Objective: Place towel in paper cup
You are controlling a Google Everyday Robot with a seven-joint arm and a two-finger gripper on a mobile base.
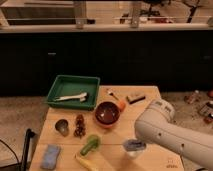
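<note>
A folded blue towel (50, 156) lies flat at the table's front left corner. My gripper, grey-blue with pale fingers below (134, 147), hangs over the front centre-right. My white arm (162, 131) reaches in from the lower right, and its rounded end hangs just right of and above the gripper. My gripper shows just below and left of the arm's rounded end. Nothing touches the towel.
A wooden table (120, 150) holds a green tray (72, 91) with a white utensil at the back left. There is also a red bowl (107, 113), a metal cup (62, 127), a dark brown cluster (79, 125), a green object (90, 144), a yellow item (86, 162) and small items (135, 97) at the back. A dark counter stands behind.
</note>
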